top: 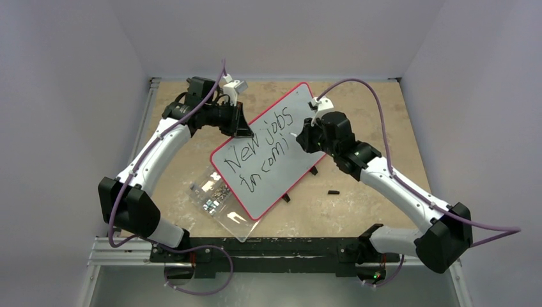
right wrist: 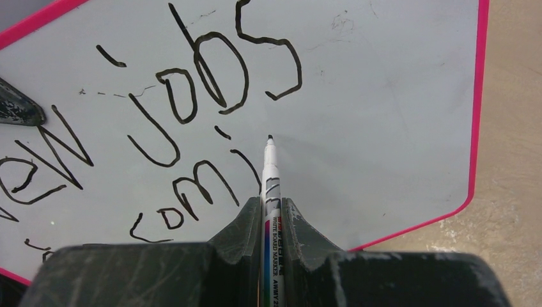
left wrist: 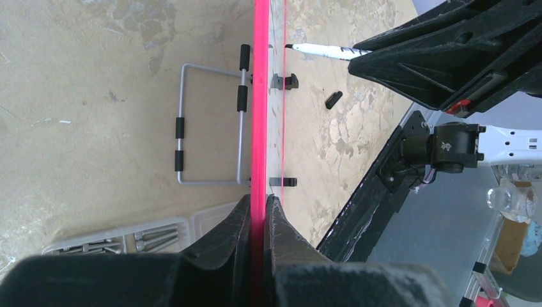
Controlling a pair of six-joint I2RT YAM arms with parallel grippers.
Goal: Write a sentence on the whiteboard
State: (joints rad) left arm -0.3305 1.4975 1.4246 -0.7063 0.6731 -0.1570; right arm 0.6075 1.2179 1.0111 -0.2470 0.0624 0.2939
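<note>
The whiteboard (top: pixel 284 182), white with a red rim, lies tilted across the table's middle. The sentence (top: pixel 262 150) on it reads "New jobs" over "incomi" in black strokes (right wrist: pixel 192 96). My left gripper (top: pixel 243 130) is shut on the board's far-left rim, seen edge-on as a red line (left wrist: pixel 260 96) between its fingers (left wrist: pixel 238 220). My right gripper (right wrist: pixel 271 202) is shut on a white board marker (right wrist: pixel 271 176). The marker's black tip sits just right of the last "i" stroke; whether it touches the board I cannot tell. The marker (left wrist: pixel 319 51) also shows in the left wrist view.
A clear plastic box of screws (top: pixel 214 195) lies partly under the board's near-left edge. A small black cap (top: pixel 333 191) rests on the tan tabletop right of the board. The board's grey wire stand (left wrist: pixel 211 121) and black feet (left wrist: pixel 284 81) show underneath.
</note>
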